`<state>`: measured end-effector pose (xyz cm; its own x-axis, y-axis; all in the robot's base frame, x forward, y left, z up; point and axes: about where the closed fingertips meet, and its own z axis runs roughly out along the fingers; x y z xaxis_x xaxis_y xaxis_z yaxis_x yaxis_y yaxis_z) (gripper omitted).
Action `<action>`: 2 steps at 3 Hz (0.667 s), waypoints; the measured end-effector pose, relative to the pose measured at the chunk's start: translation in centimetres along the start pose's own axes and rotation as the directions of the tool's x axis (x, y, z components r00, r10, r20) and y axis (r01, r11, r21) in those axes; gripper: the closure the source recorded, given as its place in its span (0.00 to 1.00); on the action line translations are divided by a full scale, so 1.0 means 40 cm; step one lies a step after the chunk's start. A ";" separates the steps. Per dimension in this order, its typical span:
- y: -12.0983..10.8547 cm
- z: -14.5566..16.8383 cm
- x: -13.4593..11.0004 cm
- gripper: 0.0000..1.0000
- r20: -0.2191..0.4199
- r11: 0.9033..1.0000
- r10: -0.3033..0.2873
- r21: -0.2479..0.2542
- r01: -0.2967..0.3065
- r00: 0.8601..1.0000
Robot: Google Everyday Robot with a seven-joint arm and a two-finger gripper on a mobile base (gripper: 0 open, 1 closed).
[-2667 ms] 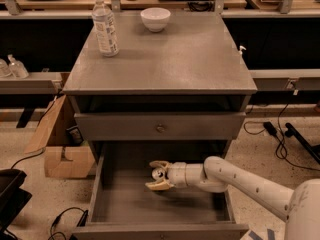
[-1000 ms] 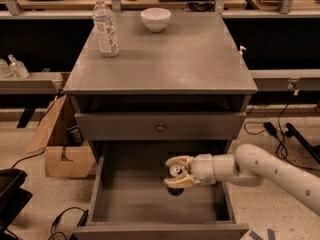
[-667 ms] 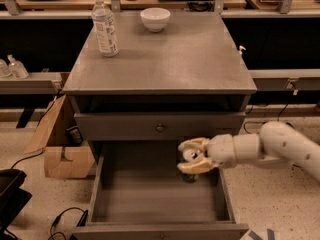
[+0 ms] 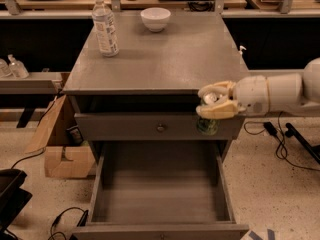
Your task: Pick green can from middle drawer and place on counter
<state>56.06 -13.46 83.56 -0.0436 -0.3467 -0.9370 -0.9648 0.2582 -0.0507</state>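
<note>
My gripper [image 4: 216, 104] is shut on the green can [image 4: 207, 124], gripping it by its silver top. The can hangs below the fingers in front of the upper drawer front, just under the counter's front right edge. The counter [image 4: 170, 59] is the cabinet's flat grey top. The middle drawer [image 4: 160, 194] is pulled out below, and its plank floor shows nothing in it. My white arm reaches in from the right.
A clear water bottle [image 4: 105, 26] and a white bowl [image 4: 155, 19] stand at the back of the counter. A cardboard box [image 4: 62, 144] lies on the floor to the left. Cables run on the floor at the right.
My gripper has lifted the green can out of the middle drawer, up and to the right, to just below the counter's front edge.
</note>
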 end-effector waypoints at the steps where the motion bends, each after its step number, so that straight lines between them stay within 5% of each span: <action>1: -0.152 -0.066 -0.204 1.00 0.036 0.994 0.024 0.103 -0.027 0.999; 2: -0.260 -0.039 -0.301 1.00 0.050 0.987 0.064 0.146 -0.071 0.997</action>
<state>66.22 -13.38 95.92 -0.0926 -0.2844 -0.9542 -0.9111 0.4107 -0.0340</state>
